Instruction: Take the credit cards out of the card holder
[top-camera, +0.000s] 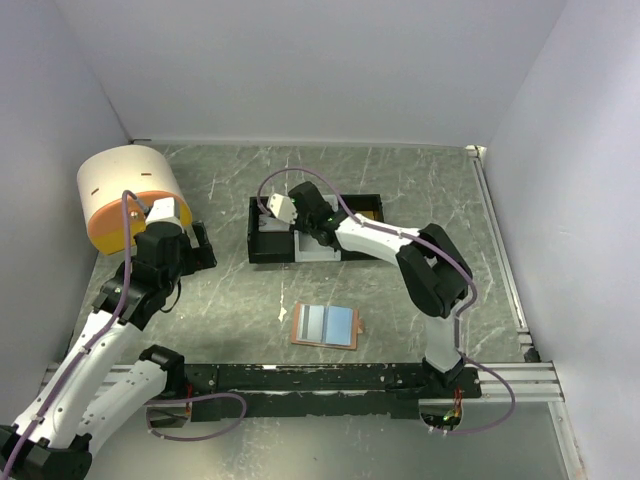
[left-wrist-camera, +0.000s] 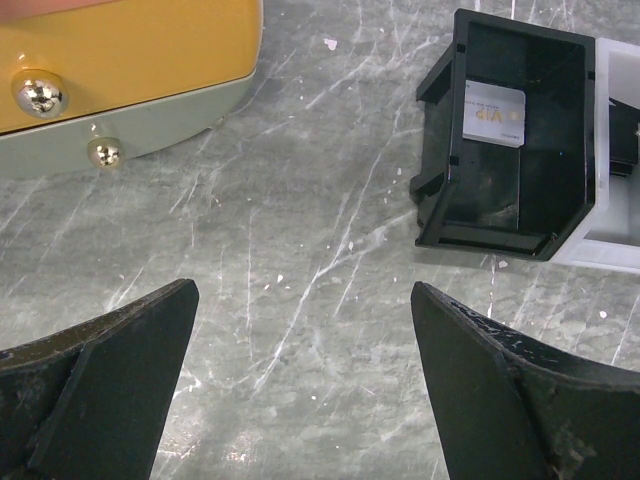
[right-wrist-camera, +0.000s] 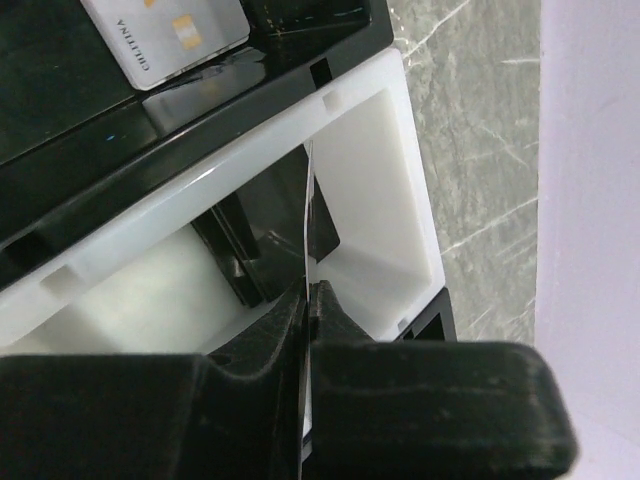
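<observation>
The card holder (top-camera: 325, 325) lies open and flat on the table near the front, salmon-orange at its edges with light blue lining facing up. My right gripper (top-camera: 296, 214) reaches over the black-and-white tray (top-camera: 258, 252). It is shut on a thin credit card (right-wrist-camera: 308, 205), seen edge-on above the white middle compartment (right-wrist-camera: 365, 150). Another card (right-wrist-camera: 170, 35) lies in a black compartment beside it. A white VIP card (left-wrist-camera: 493, 113) lies in the left black compartment. My left gripper (left-wrist-camera: 303, 290) is open and empty over bare table, left of the tray (left-wrist-camera: 440, 200).
A round orange-and-white container (top-camera: 130, 195) stands at the far left, close behind my left gripper; it also shows in the left wrist view (left-wrist-camera: 130, 50). Grey walls close in the table on three sides. A black rail (top-camera: 330, 378) runs along the front edge.
</observation>
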